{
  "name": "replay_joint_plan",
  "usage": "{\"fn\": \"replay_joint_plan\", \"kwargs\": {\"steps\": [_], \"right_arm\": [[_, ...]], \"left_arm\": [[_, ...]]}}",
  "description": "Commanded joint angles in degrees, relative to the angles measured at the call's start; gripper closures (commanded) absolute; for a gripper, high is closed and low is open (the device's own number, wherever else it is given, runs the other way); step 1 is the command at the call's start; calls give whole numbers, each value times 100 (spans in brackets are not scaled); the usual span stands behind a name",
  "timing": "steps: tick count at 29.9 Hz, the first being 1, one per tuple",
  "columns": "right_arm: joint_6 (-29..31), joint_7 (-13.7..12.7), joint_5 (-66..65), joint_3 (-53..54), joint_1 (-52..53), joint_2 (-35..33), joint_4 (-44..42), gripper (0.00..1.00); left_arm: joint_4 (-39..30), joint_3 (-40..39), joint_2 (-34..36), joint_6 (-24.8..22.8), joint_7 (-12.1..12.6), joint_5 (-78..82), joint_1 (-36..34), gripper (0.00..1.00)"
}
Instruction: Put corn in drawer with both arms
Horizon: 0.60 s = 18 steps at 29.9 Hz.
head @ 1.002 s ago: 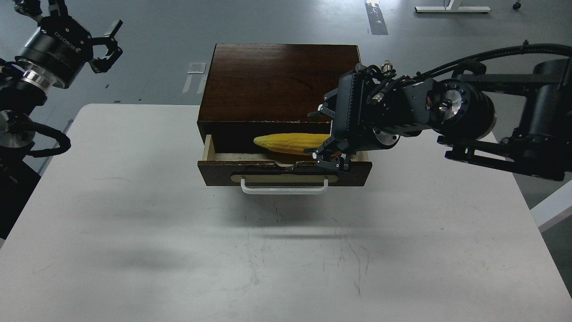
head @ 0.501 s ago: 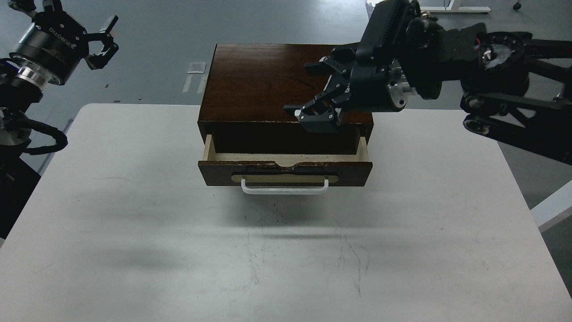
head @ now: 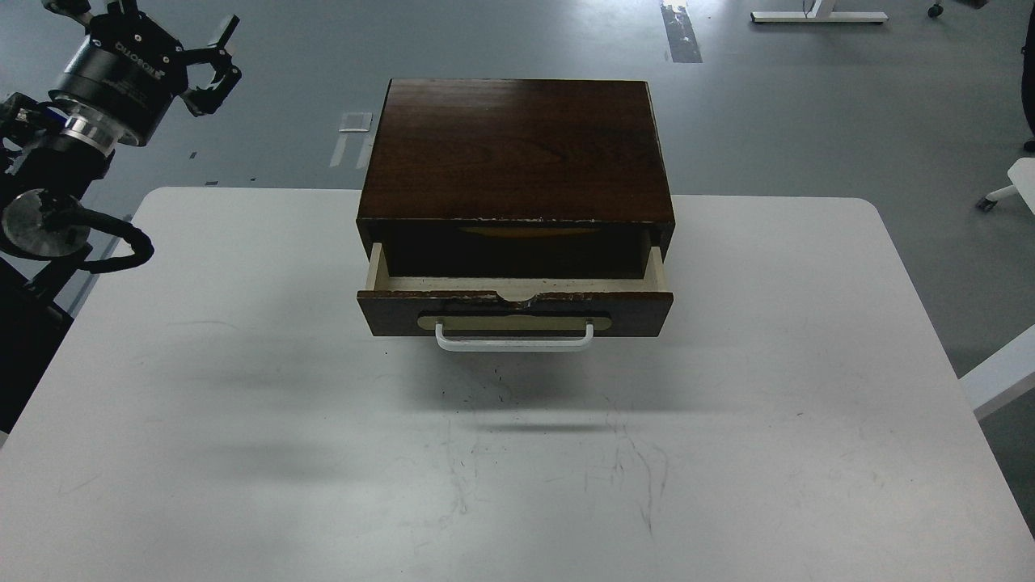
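The dark brown wooden box [head: 517, 145] stands at the table's far middle. Its drawer [head: 515, 311] is pulled partly out, with a white bar handle [head: 514, 340] at the front and cream inner walls. The corn [head: 530, 232] shows only as a thin yellow sliver deep in the dark drawer, under the box's top edge. My left gripper [head: 217, 69] is raised at the far left, off the table's back corner, open and empty. My right arm and gripper are out of view.
The white table [head: 517, 453] carries only the box, with scuff marks in front of the drawer. A white chair base [head: 1007, 190] and a table leg show on the grey floor at the right edge.
My right gripper let go of the corn into the drawer, rose over the box and left the view to the right. The corn now lies deep in the drawer. My left gripper shifted slightly right.
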Motion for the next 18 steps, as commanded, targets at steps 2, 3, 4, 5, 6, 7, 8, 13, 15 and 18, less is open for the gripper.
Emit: {"fn": "replay_joint_plan", "kwargs": {"steps": [2,3,4,5,6,7,8,13,15,18], "right_arm": [[62,429,1899,-15,-520,31,-998,0],[63,447,2066,-15,-600,48,-1094,0],[80,447,2372,-15,-731,66,-1235,0],[98,447,2514,-6,-802,66,-1271,0],[132,447,2812,-6,-942,75,-1332,0],[185,447,3128,2,-1091,75,-1368,0],[238,438,3296,20,-1188,92,-1394,0],[581,412,4580,47,-1751,312,-1622,0],[651,386,5124,64,-2005,435,-1833,0],[948,368,5921,151,-2330,549,-2035,0]], "left_arm": [[72,14,-64,0,23,8,17,2],[72,14,-90,0,23,8,9,2],[72,14,-134,0,23,-1,9,2],[72,14,-143,0,23,-1,9,2],[72,5,-152,0,23,-1,9,2],[72,5,-170,0,32,-1,9,2],[72,5,-170,0,32,-1,9,2],[168,5,-196,0,32,-9,79,2],[396,5,-327,0,32,-18,79,2],[520,-4,-389,0,23,-27,88,2]]}}
